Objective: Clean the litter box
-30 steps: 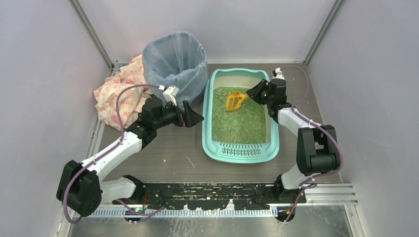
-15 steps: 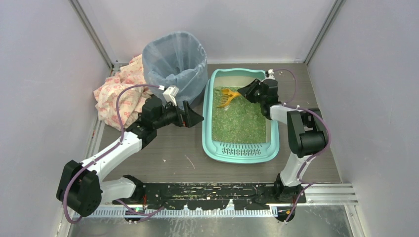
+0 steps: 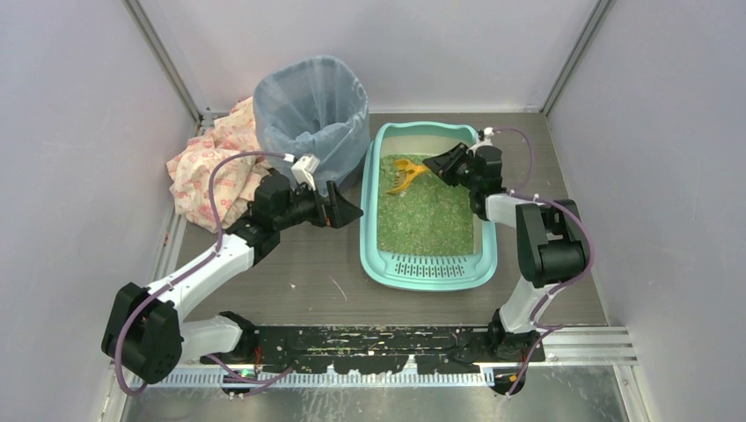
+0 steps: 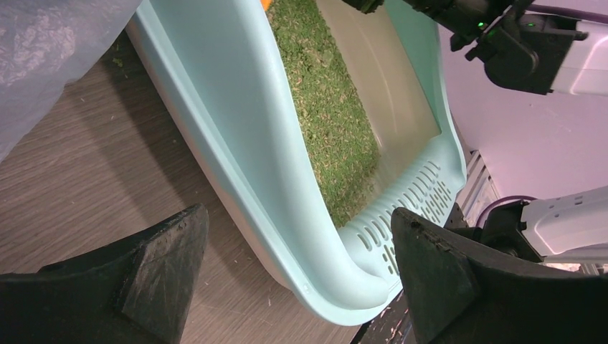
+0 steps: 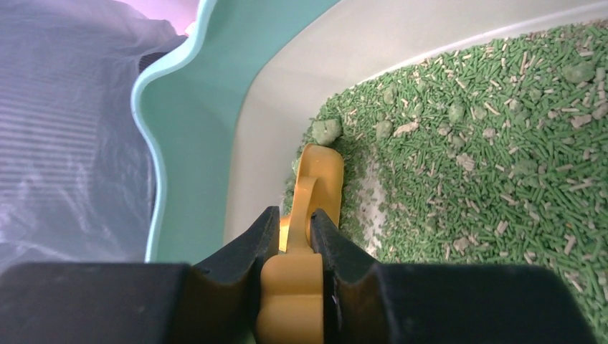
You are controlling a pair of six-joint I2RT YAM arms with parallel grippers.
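Pinching scoop (image 5: 320,172) handle in right gripper (image 5: 294,218), blade nosed against a clump (image 5: 326,131) in the box (image 5: 172,129), likely for lifting. Holding left gripper (image 3: 348,209) spread beside the rim, probably for steadying.

Pretty bare booth tbh. Pale lavender-grey all round: left wall (image 3: 70,132) out past the left end effector (image 3: 347,204), right wall (image 3: 669,132) past the right end effector (image 3: 437,169), back wall (image 3: 422,44) beyond both. Silver metal strips (image 3: 167,61) run up the back corners. The table (image 3: 290,272) is dark grey wood-grain. Behind both end effectors, at the near edge, there's a ribbed metal rail (image 3: 589,343) and a brushed metal sheet (image 3: 396,404). Light is soft and even.
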